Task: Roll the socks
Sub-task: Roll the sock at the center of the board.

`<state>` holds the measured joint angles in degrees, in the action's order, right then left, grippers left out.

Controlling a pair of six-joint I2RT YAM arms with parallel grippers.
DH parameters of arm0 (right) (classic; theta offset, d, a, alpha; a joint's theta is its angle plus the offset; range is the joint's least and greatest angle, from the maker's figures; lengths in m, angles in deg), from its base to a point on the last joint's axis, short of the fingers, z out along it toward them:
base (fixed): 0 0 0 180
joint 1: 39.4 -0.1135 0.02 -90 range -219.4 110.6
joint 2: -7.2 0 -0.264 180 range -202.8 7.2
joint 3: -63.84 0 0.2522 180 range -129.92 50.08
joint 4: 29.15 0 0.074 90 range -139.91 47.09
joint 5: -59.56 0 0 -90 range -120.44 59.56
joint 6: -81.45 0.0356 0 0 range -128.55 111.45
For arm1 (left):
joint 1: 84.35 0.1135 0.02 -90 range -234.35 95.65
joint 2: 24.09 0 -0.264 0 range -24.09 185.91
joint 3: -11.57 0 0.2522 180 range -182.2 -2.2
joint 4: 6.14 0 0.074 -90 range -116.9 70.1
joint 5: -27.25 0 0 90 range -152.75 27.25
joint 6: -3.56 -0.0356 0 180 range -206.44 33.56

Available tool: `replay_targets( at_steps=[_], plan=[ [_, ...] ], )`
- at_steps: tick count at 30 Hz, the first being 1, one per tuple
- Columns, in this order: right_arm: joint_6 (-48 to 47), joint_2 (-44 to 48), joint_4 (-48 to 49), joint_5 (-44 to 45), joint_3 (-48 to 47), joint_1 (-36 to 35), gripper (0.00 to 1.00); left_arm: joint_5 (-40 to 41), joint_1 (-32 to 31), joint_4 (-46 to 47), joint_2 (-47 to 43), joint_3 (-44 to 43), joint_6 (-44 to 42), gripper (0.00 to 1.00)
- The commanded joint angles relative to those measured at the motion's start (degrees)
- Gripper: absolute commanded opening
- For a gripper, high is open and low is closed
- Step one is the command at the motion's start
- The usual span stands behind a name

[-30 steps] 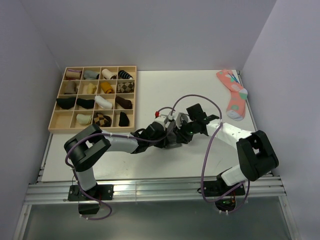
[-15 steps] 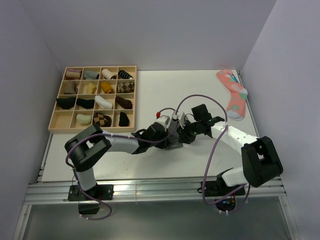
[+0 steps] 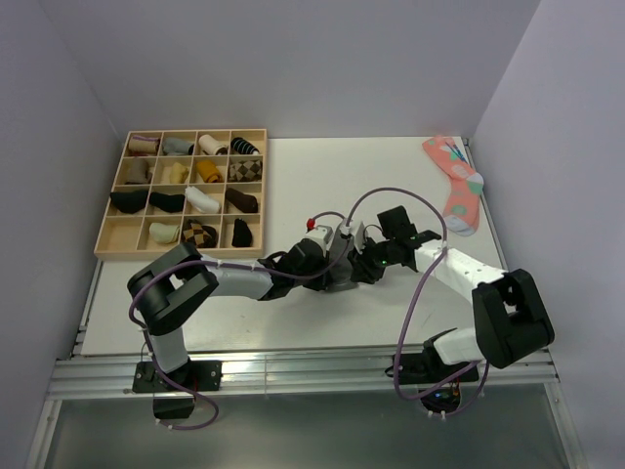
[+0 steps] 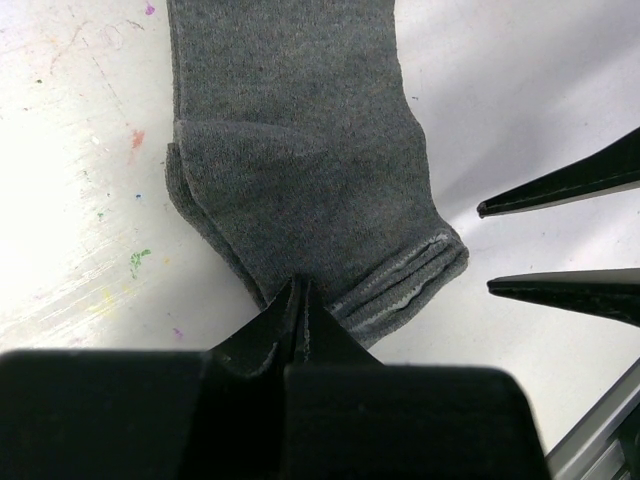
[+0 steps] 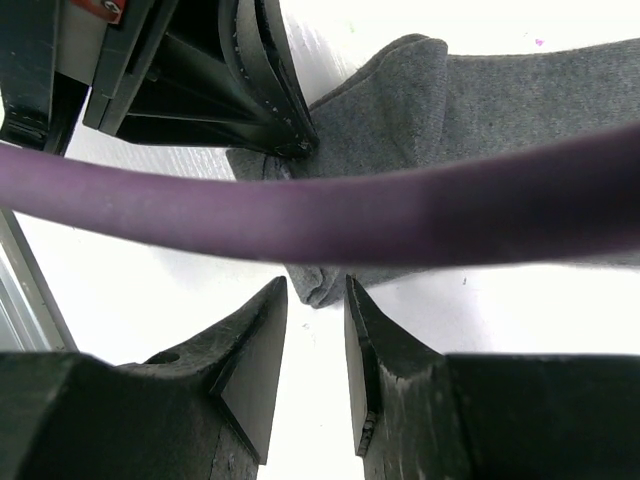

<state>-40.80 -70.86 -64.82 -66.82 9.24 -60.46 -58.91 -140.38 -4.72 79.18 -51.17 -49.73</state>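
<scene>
Pair of plain charcoal-grey knit socks (image 4: 300,150) lies flat on white desk (image 3: 342,176), right of wooden compartment tray (image 3: 181,256), under both wrists. Left fingers (image 4: 290,335) pressed together, tips on cuff edge; cannot tell if fabric caught. Right fingers (image 5: 240,380) slightly spread, just beside cuff corner, empty. Best: catch all layers, roll tight and even. No readable writing, no labels.

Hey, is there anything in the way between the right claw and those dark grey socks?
Only bare white tabletop lies between the open right claw and the cuff end of the dark charcoal-grey knit socks. A purple cable crosses the right wrist view, nearer the camera; the shut left claw pinches that cuff edge.
</scene>
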Motion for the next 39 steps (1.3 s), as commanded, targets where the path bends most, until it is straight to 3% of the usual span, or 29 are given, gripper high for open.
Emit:
replay_targets(
  at_steps=[1, 6, 17, 39],
  plan=[
    [1.0, -0.2, -0.7, 0.3, 0.1, 1.1, 0.37, -0.7, -0.8, -6.6, 2.6, 0.4, -0.8, 0.0],
    [0.3, -0.4, -0.5, -0.7, 0.8, 1.2, 0.36, -0.8, -0.8, -6.6, 2.9, 0.5, -0.8, 0.0],
    [2.0, 8.5, 1.0, 0.2, 1.6, 1.5, 0.38, -0.7, -0.7, -6.8, 2.7, 0.6, -0.8, 0.0],
    [0.3, -3.2, -4.7, -3.4, -3.0, 3.7, 0.38, -0.3, -0.7, -7.8, 2.6, 0.0, -0.8, 0.0]
  ],
)
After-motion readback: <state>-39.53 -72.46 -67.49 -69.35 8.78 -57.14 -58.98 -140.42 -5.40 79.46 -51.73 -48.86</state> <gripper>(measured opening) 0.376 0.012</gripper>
